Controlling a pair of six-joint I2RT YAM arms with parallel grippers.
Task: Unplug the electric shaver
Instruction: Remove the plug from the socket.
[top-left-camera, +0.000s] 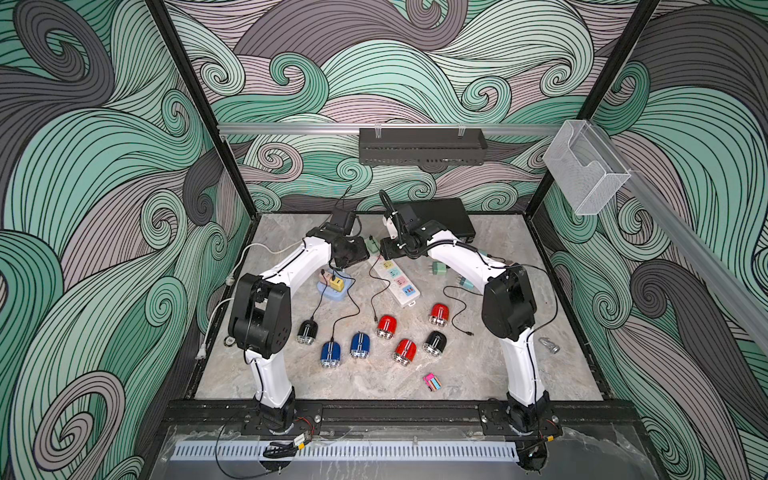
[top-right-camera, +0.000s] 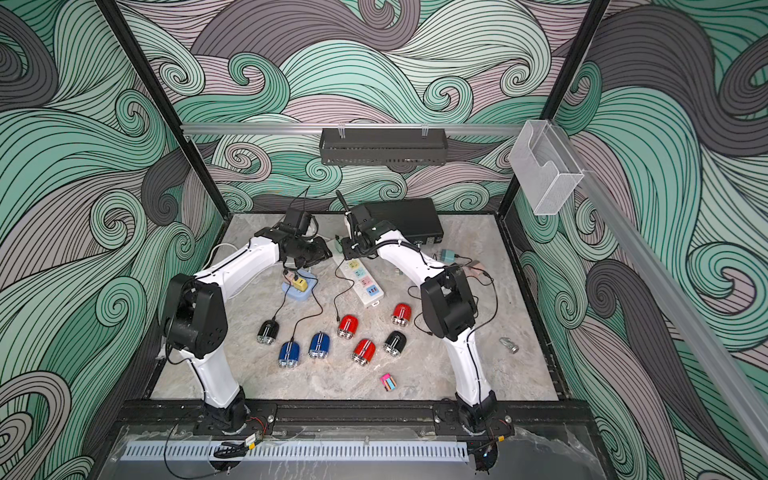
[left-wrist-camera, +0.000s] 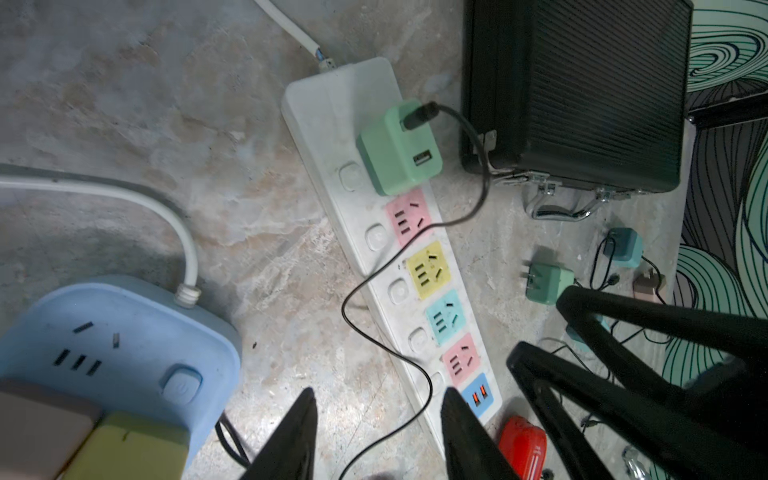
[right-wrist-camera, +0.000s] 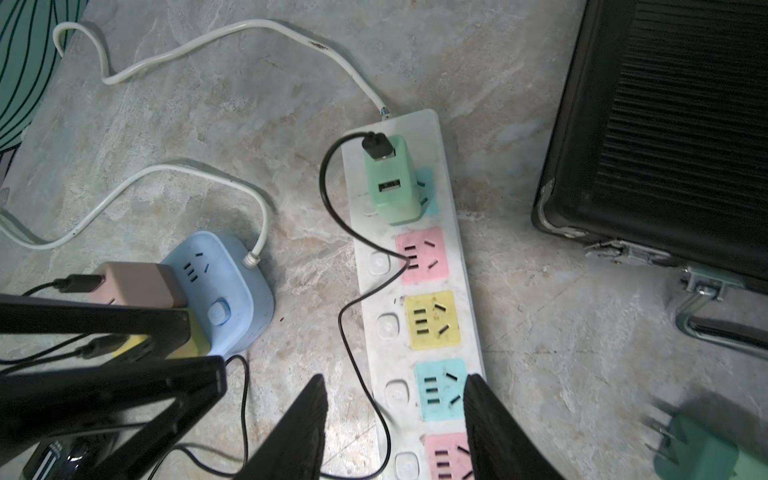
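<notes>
White power strip (right-wrist-camera: 415, 124) runs lengthwise straight ahead of right gripper (right-wrist-camera: 395, 378), spread, empty; left gripper (left-wrist-camera: 378, 392) spread, empty, offset sideways; red shaver (top-left-camera: 386, 326) behind both; green adapter (right-wrist-camera: 392, 183) plugged at strip's far end, probably nearer right; black cable (right-wrist-camera: 341, 320) trails back toward shaver

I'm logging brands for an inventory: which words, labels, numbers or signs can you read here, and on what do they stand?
No word, brand or number reads clearly in any view.
Power sign, faint: on the button of the blue socket cube.
Small print on the red shaver: too blurred to read.
Marks on the switches of the white power strip: too faint to read.
</notes>
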